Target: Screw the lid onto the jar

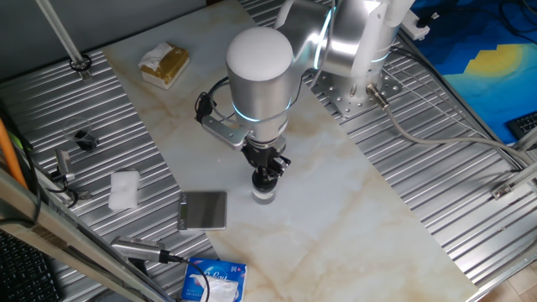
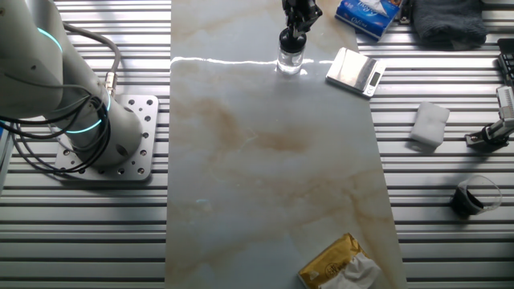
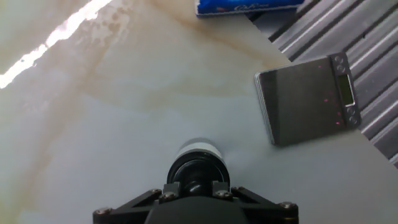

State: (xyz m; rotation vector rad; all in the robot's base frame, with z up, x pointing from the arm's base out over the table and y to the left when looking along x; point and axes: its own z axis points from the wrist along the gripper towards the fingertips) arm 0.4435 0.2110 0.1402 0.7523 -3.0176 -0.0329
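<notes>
The jar (image 1: 264,195) is a small clear glass cylinder standing upright on the marble table. It also shows in the other fixed view (image 2: 290,61), and in the hand view only its whitish rim (image 3: 198,149) shows. The black round lid (image 1: 267,178) sits on top of the jar, seen too in the other fixed view (image 2: 291,38) and the hand view (image 3: 198,168). My gripper (image 1: 269,166) points straight down over the jar, with its fingers closed on the lid from both sides; it also shows in the other fixed view (image 2: 299,18) and the hand view (image 3: 196,185).
A grey square plate (image 1: 204,210) (image 2: 356,71) (image 3: 305,99) lies close beside the jar. A blue packet (image 1: 216,281) (image 2: 368,12) is past it. A white block (image 1: 124,190), a yellow packet (image 1: 164,65) and a small black part (image 1: 83,138) lie farther off.
</notes>
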